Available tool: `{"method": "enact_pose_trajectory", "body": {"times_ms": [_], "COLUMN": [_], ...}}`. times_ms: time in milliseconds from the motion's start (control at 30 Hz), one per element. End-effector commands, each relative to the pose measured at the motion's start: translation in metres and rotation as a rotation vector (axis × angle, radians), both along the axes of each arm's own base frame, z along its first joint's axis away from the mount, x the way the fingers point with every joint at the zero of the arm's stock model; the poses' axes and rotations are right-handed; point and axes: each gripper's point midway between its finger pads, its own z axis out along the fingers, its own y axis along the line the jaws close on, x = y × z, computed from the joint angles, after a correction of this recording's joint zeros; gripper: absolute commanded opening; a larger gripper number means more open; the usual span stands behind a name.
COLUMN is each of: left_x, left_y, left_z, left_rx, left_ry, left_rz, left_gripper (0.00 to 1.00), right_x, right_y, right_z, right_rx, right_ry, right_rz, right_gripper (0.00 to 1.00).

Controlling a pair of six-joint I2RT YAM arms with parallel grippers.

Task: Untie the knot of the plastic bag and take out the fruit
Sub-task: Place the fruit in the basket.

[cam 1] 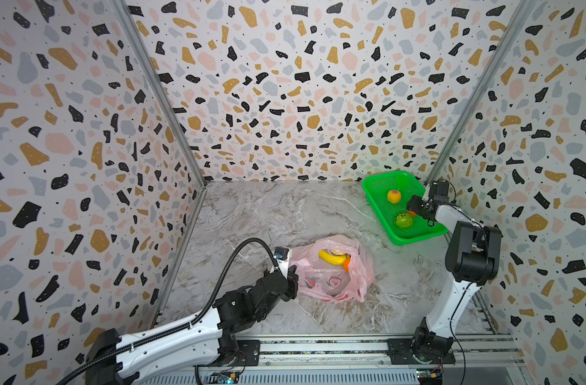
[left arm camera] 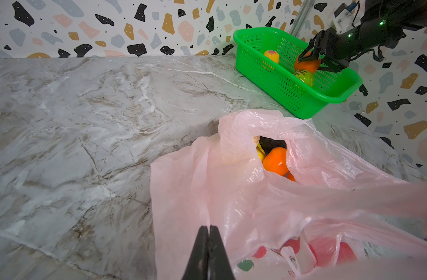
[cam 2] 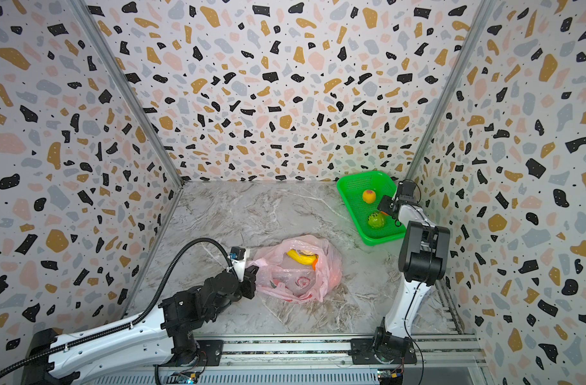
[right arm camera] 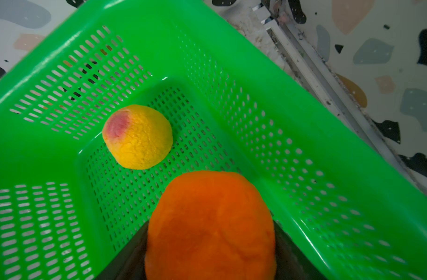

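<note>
Two fruits, a peach (cam 1: 394,196) and a green one (cam 1: 404,220), are already lying in the green basket (cam 1: 378,186). The right gripper (left arm camera: 310,59) is holding an orange (right arm camera: 210,225) above it. The plastic bag (cam 1: 361,266), beside the basket, is lying open, with a banana (cam 1: 331,257) and oranges (left arm camera: 275,161) remaining inside. The left gripper (left arm camera: 208,252) is pinching its edge.

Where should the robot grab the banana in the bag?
Grip the banana across its narrow middle, coming down from above through the bag's open mouth. It lies flat on top of the other fruit, so its curved sides are free.
</note>
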Motion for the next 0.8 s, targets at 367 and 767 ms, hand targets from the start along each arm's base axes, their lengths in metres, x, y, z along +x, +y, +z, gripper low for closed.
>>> {"method": "enact_pose_trajectory", "body": {"times_ms": [367, 767], "left_x": [0.0, 0.0], "left_y": [0.001, 0.0], "left_z": [0.005, 0.005], "left_rx": [-0.025, -0.03], "left_ry": [-0.024, -0.024], "left_rz": [0.003, -0.003], "left_gripper": [0.0, 0.0], "right_x": [0.001, -0.03], "right_y": [-0.002, 0.028], "right_z": [0.032, 0.059], "right_rx": [-0.024, 0.028], "right_ry": [-0.034, -0.025], "right_rz": [0.007, 0.068], "right_gripper": [0.88, 0.86]}}
